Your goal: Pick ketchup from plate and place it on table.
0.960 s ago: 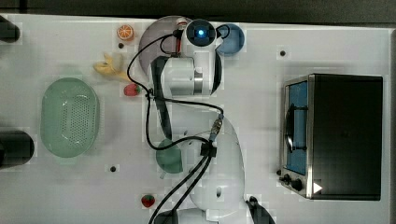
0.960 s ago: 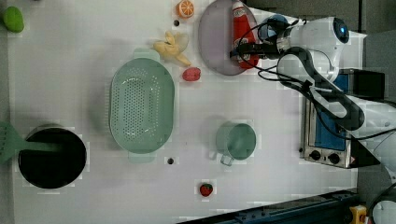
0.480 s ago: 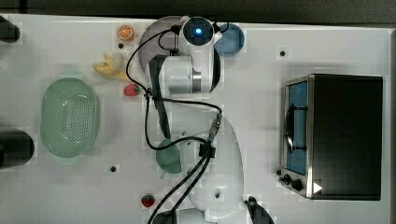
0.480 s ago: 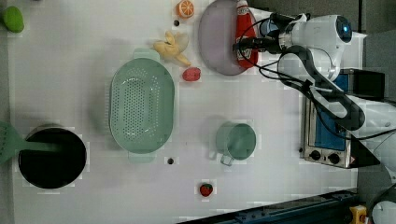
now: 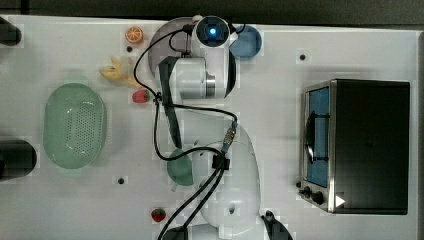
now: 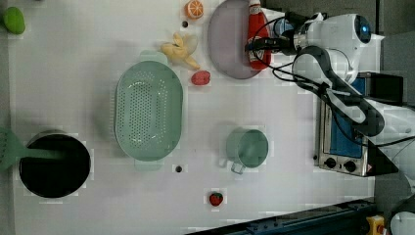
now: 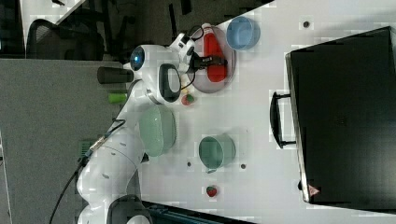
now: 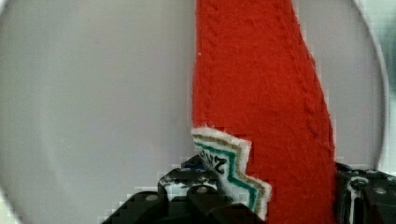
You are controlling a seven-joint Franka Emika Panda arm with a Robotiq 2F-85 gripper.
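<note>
On the large pale lilac-grey round plate (image 6: 227,44) lies the soft red fabric ketchup bottle (image 6: 256,34), flat on its side, near the counter (image 6: 274,127) edge. Around its body, the robot's dark gripper (image 6: 258,45) is clenched, one finger (image 8: 187,186) on each side.

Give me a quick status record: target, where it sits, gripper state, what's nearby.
target: red plush ketchup bottle
location: lying on the large lilac-grey round plate
gripper: closed on the bottle, one finger each side in the wrist view
lifted: cannot tell
nearby: small blue round bowl beside the plate
destination: white table
</note>
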